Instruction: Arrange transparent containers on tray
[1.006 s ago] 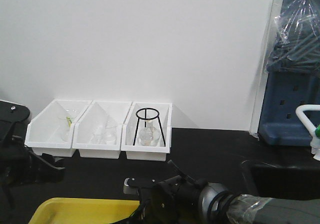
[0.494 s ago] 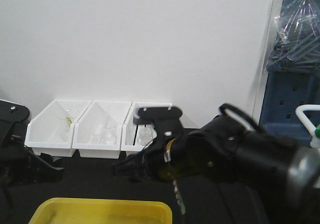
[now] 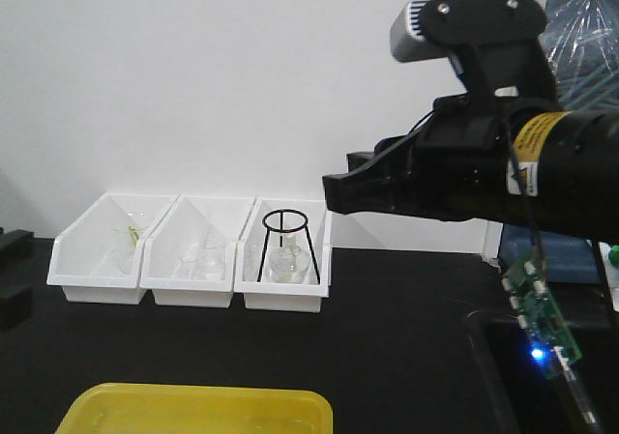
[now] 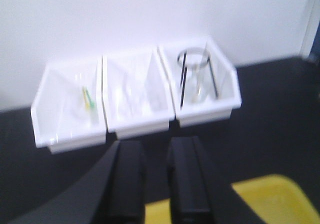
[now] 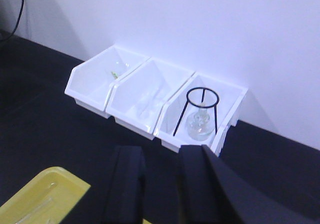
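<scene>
Seen only in the right wrist view: faint clear shapes, likely transparent containers (image 5: 37, 208), lying in the yellow tray (image 5: 60, 191) at lower left — too blurred to be sure. In the front view the tray (image 3: 193, 410) sits at the bottom edge, its contents unreadable. In the left wrist view just a yellow corner (image 4: 272, 199) at lower right.

Black tabletop (image 3: 387, 337) under everything, plain white wall (image 3: 242, 76) behind. Three white bins (image 3: 189, 250) side by side against the wall, well apart from the tray; a black wire tripod stand (image 3: 285, 245) over a small glass flask (image 5: 199, 126) in the right-hand bin, hazy glassware in the other two. Blue rack (image 3: 566, 192) at the far right.

Right arm raised high across the front view, pointing left, a dangling circuit board (image 3: 540, 313) lit blue beneath it. Right gripper (image 5: 160, 184) parted a little, nothing between its fingers. Left gripper (image 4: 156, 181) likewise slightly apart and empty, aimed at the bins from above the near table.
</scene>
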You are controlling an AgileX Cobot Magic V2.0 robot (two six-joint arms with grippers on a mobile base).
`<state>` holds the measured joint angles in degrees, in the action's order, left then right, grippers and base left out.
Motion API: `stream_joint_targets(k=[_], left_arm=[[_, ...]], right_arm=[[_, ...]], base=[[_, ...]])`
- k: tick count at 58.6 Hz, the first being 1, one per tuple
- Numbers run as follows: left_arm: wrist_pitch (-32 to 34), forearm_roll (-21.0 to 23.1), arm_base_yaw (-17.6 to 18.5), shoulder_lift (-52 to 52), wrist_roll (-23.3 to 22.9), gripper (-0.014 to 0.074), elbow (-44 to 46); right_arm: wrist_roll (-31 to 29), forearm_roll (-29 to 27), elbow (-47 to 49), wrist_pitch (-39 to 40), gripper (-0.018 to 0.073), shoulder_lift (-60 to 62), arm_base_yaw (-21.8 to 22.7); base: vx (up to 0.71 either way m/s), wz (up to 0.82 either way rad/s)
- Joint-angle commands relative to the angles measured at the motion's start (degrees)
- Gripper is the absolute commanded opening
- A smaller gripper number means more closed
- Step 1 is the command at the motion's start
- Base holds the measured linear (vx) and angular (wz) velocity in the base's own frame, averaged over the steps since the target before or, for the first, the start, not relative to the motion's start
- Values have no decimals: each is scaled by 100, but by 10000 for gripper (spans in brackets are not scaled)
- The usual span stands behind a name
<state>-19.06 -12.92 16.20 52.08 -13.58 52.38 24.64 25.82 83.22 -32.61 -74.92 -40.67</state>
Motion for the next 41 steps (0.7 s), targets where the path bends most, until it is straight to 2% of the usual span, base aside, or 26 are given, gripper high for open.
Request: stream_joint_targets(k=[1, 6, 16, 41], left_arm=[[926, -55, 31, -520, -13, 167, -149], [1092, -55, 31, -975, -19, 95, -474], [1029, -48, 31, -1550, -19, -9, -743], [912, -48, 31, -1686, -19, -8, -763]], right_arm=[[-54, 509, 182, 646, 219, 292, 8], [-49, 671, 182, 623, 202, 317, 8], [-49, 565, 182, 522, 197, 317, 8], [-49, 571, 182, 511, 198, 317, 8]], base=[[0, 0], [0, 0], [0, 0], [0, 0]])
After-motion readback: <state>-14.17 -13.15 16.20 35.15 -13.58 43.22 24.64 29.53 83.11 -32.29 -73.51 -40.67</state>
